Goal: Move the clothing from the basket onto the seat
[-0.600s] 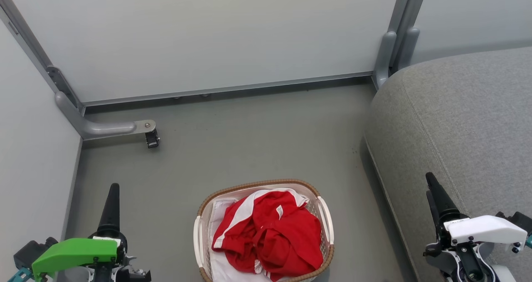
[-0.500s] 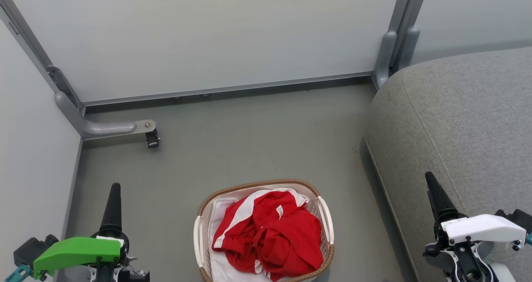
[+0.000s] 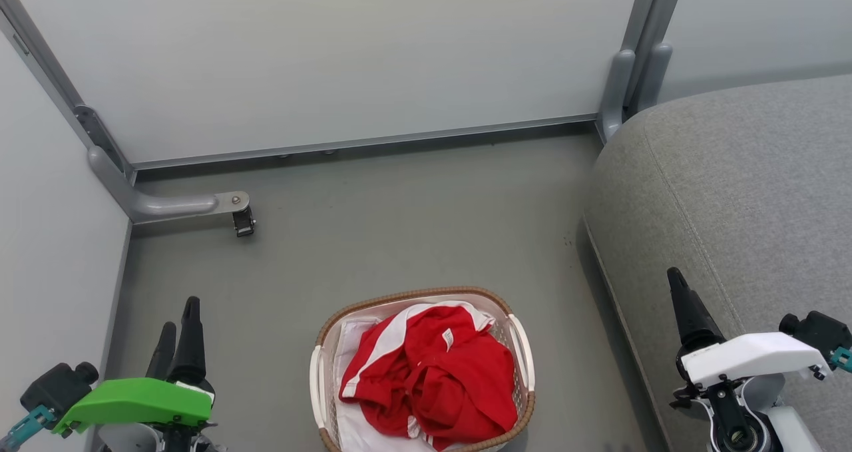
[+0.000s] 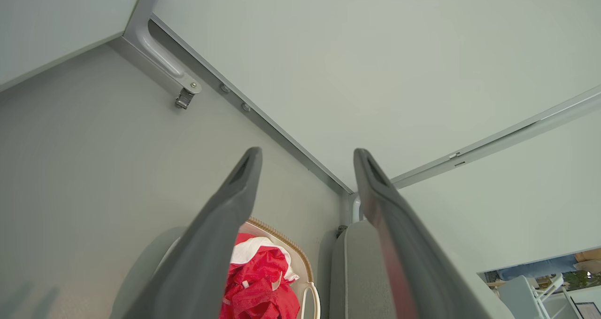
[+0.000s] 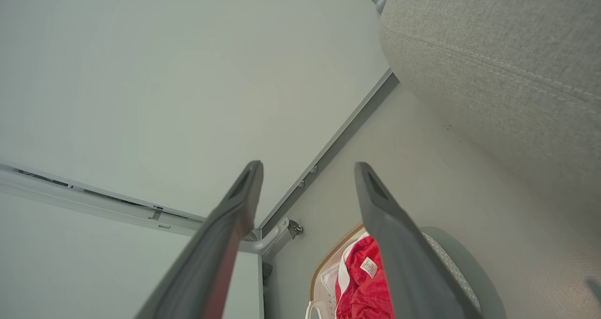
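Observation:
The basket, white plastic with a brown woven rim, stands on the grey floor low in the middle of the head view. The clothing, crumpled red fabric with white panels and a small white label, fills it over a white liner. At the right rises the seat, a big grey upholstered cushion. My left gripper hangs open to the left of the basket, apart from it. To the basket's right my right gripper is open against the seat's edge. Both wrist views show spread, empty fingers above the clothing.
Pale wall panels close off the back and left. A grey frame leg with a small caster juts onto the floor at the back left. A grey post stands in the corner behind the seat. Open floor lies between the basket and the back wall.
The left gripper has turned, so both its fingers now show. The right gripper has moved a little left and up. Basket and clothing are unmoved.

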You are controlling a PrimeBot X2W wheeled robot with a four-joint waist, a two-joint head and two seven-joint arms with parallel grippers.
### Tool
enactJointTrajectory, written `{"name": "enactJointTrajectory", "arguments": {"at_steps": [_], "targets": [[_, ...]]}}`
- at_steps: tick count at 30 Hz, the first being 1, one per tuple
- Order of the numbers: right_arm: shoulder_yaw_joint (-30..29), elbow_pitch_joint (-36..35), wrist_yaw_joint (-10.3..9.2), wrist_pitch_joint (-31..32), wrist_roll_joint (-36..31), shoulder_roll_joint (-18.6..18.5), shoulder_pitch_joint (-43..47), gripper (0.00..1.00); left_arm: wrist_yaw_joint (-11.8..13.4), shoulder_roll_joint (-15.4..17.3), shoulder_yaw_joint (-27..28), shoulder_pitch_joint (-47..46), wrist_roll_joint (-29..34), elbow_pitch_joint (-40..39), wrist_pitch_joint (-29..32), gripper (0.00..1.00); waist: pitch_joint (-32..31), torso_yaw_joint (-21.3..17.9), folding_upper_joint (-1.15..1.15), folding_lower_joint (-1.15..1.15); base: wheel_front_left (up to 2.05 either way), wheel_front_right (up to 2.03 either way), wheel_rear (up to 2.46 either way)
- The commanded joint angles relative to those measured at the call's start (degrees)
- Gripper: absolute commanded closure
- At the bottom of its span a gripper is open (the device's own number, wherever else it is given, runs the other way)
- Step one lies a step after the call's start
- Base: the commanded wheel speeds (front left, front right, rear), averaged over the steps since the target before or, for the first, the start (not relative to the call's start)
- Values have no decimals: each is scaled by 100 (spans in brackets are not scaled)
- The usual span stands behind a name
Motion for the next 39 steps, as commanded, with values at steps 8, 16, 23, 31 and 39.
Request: {"name": "enactJointTrajectory", "arguments": {"at_steps": [8, 16, 23, 31, 39], "targets": [[73, 77, 2, -217, -969, -38, -257, 0, 63, 78, 47, -119, 985, 43, -206, 0, 10, 19, 0, 0, 0, 0, 0], [126, 119, 2, -366, -1690, -15, -320, 0, 210, 89, 58, -98, 1705, 71, -355, 0, 16, 26, 0, 0, 0, 0, 0], [201, 201, 3, -490, -2279, -25, -343, 0, 242, 94, 36, -23, 2207, 161, -476, 0, 17, 37, 0, 0, 0, 0, 0], [258, 264, 2, -620, -2881, -12, -347, 0, 260, 131, 3, 47, 2779, 135, -605, 0, 17, 64, 0, 0, 0, 0, 0], [330, 303, 2, -738, -3402, 16, -342, 0, 209, 109, -32, 104, 3228, 97, -722, 0, 10, 83, 0, 0, 0, 0, 0]]}}
